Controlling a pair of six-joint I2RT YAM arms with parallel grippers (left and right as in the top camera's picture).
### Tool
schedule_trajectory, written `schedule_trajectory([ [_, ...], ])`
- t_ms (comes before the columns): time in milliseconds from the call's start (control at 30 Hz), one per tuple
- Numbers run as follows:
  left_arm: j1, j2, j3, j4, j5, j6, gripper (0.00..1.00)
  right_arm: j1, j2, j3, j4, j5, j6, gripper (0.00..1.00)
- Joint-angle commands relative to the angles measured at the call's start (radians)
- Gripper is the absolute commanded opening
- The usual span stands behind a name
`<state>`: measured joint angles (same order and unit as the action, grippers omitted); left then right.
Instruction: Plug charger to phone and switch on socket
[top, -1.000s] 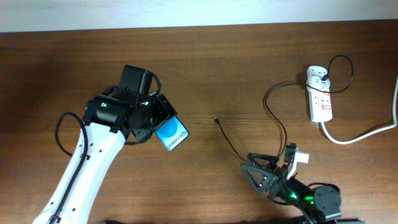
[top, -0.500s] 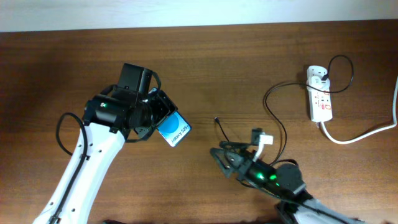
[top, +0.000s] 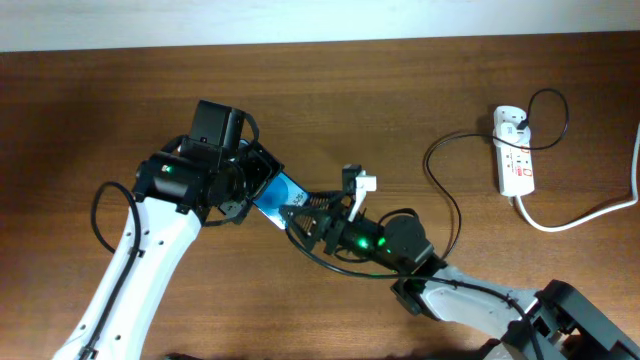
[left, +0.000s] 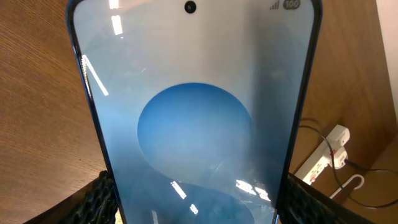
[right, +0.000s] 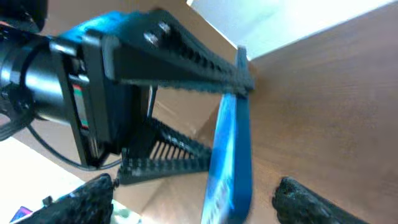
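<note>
My left gripper is shut on the phone, a slim handset with a blue screen, and holds it above the table left of centre. The screen fills the left wrist view, clamped between both fingers. My right gripper is open right at the phone's free end. In the right wrist view its fingers straddle the phone's blue edge without closing on it. The charger's black cable runs from the white adapter in the socket. Its plug tip is hidden under the right arm.
The socket's thick white cord trails to the right edge. The socket also shows small in the left wrist view. The right arm stretches across the front middle of the wooden table.
My right arm has swept from the front right leftwards across the table up to the phone, covering the plug tip. The left gripper has turned the phone slightly toward it.
</note>
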<state>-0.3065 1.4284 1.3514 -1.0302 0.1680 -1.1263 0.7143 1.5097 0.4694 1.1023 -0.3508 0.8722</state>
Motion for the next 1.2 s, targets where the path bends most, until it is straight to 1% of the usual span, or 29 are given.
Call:
schedule_trajectory([
  [0,0.002,-0.021,0.021,0.005,-0.007,-0.014,0.44,0.006,0.002,0.043,-0.040,0.059,-0.053,0.70],
  [100,0.002,-0.021,0.021,0.009,-0.006,-0.014,0.45,0.006,0.002,0.048,-0.045,0.079,-0.053,0.63],
  [133,0.002,-0.021,0.021,0.016,-0.006,-0.014,0.45,0.006,0.002,0.052,-0.049,0.085,-0.053,0.59],
  [233,0.002,-0.021,0.021,0.027,0.005,-0.014,0.45,0.011,0.002,0.060,-0.074,0.101,-0.053,0.56],
  [433,0.002,-0.021,0.021,0.031,0.031,-0.014,0.45,0.092,0.002,0.076,-0.082,0.195,-0.053,0.55],
  [500,0.002,-0.021,0.021,0.032,0.051,-0.014,0.45,0.092,0.002,0.076,-0.126,0.217,-0.053,0.49],
  [700,0.002,-0.021,0.021,0.031,0.073,-0.013,0.44,0.092,0.002,0.076,-0.130,0.217,-0.053,0.41],
  [733,0.002,-0.021,0.021,0.031,0.073,-0.013,0.44,0.092,0.002,0.076,-0.130,0.216,-0.053,0.38],
  [933,-0.001,-0.021,0.021,0.030,0.080,-0.013,0.44,0.092,0.002,0.076,-0.126,0.217,-0.052,0.38],
  [1033,-0.027,-0.021,0.021,0.031,0.079,-0.013,0.44,0.092,0.002,0.076,-0.126,0.216,-0.052,0.37],
  [1133,-0.027,-0.021,0.021,0.031,0.080,-0.013,0.44,0.092,0.002,0.076,-0.117,0.216,-0.052,0.36],
  [1167,-0.027,-0.021,0.021,0.030,0.080,-0.013,0.44,0.092,0.002,0.076,-0.118,0.214,-0.052,0.34],
])
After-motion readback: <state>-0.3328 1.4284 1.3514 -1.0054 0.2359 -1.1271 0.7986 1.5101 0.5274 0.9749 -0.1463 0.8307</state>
